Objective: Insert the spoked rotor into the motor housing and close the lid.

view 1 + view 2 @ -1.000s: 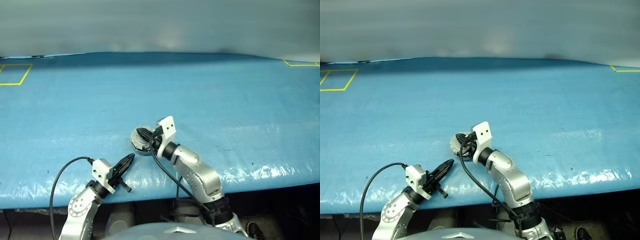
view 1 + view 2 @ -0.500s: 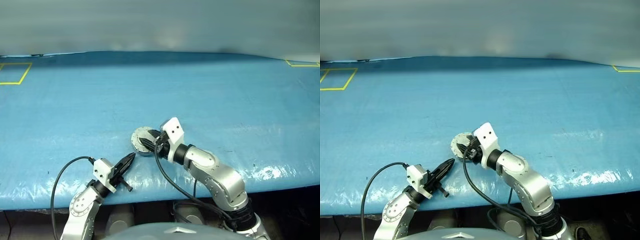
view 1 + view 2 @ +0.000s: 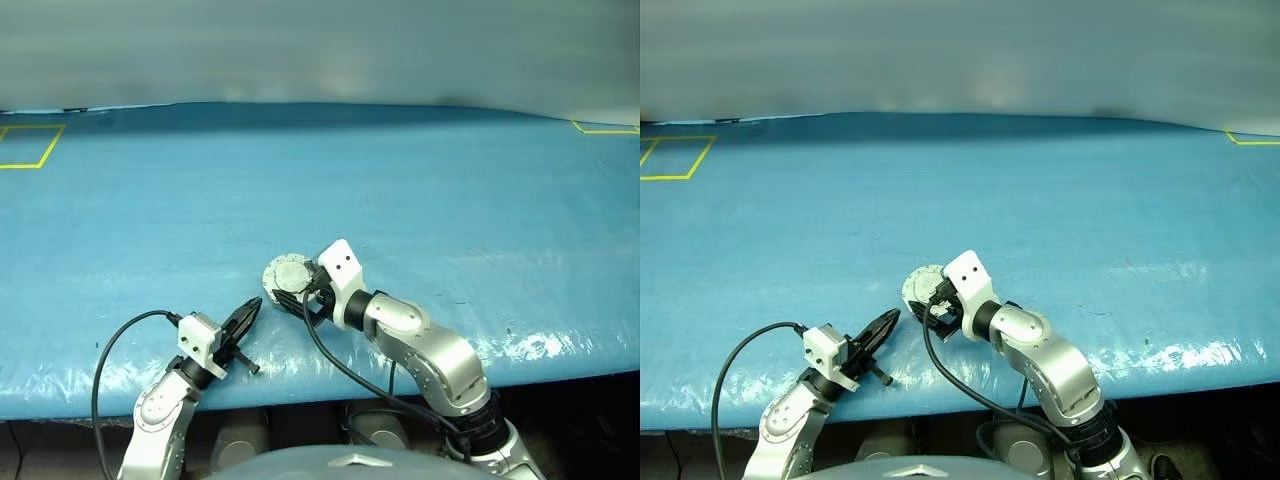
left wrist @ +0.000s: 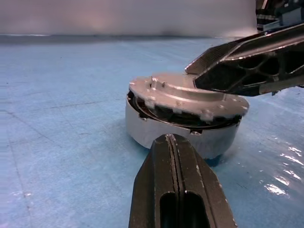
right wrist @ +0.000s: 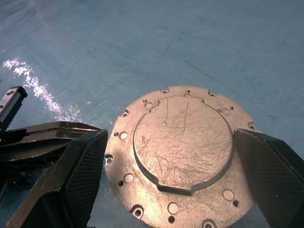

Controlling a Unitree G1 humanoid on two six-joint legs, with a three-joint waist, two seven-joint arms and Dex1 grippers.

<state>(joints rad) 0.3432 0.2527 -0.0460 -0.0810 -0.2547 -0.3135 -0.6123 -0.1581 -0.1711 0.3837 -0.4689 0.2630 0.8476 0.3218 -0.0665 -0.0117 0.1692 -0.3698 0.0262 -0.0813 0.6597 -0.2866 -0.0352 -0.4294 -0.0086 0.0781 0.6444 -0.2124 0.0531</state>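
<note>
A round grey metal motor housing [image 4: 156,130] sits near the front edge of a wide worktop [image 3: 450,190] covered in shiny blue sheeting, with its plain grey disc lid [image 5: 183,152] lying on top. In the left wrist view the lid rests slightly tilted, a dark gap showing between its rim and the housing's wall on the side facing that camera. The lid's upper face shows a raised, scratched centre and a ring of small holes around the edge. The right tool [image 5: 175,175], on a silver arm reaching in from the near right, hovers just above the lid with its two black fingers [image 5: 83,175] spread wide, one on either side of the disc and gripping nothing. The left tool [image 3: 245,318] lies low over the worktop to the near left of the housing, its black fingers pressed together and empty, the tip pointing at the housing's side from just beside it. Yellow tape outlines [image 3: 28,147] mark the far left and far right corners of the worktop.
</note>
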